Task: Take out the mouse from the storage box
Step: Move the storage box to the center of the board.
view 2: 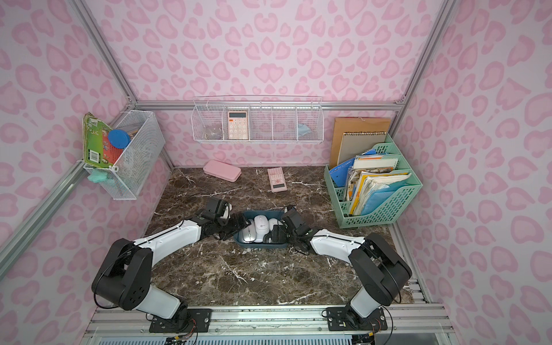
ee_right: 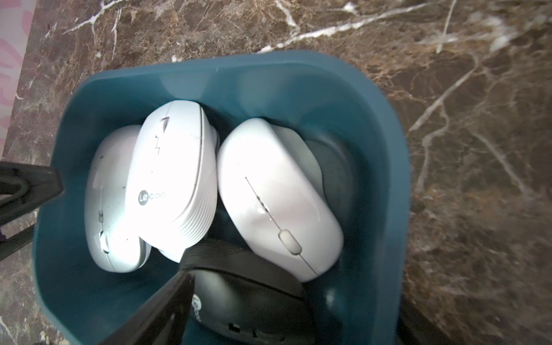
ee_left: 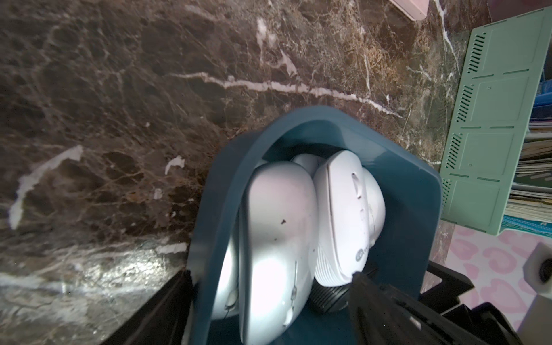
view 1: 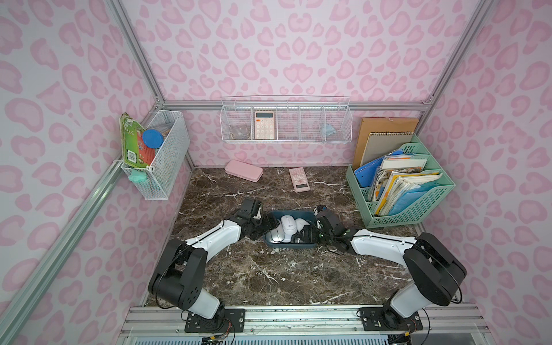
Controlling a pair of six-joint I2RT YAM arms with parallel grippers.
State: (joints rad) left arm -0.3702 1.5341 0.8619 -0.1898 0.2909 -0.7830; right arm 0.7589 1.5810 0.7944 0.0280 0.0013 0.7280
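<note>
Lying in storage box, silver mouse lengthwise near-to-far; left tool, right tool close together.

You have the storage box, a shallow teal-blue tub, upright on the tabletop, midway left to right. Inside, packed close, lie a silver mouse at left, a white logo mouse resting partly on it, a plain white mouse at far right, and a black mouse at near right.

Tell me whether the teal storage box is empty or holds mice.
Not empty. The storage box holds at least three white mice and a black mouse, all lying within its walls.
</note>
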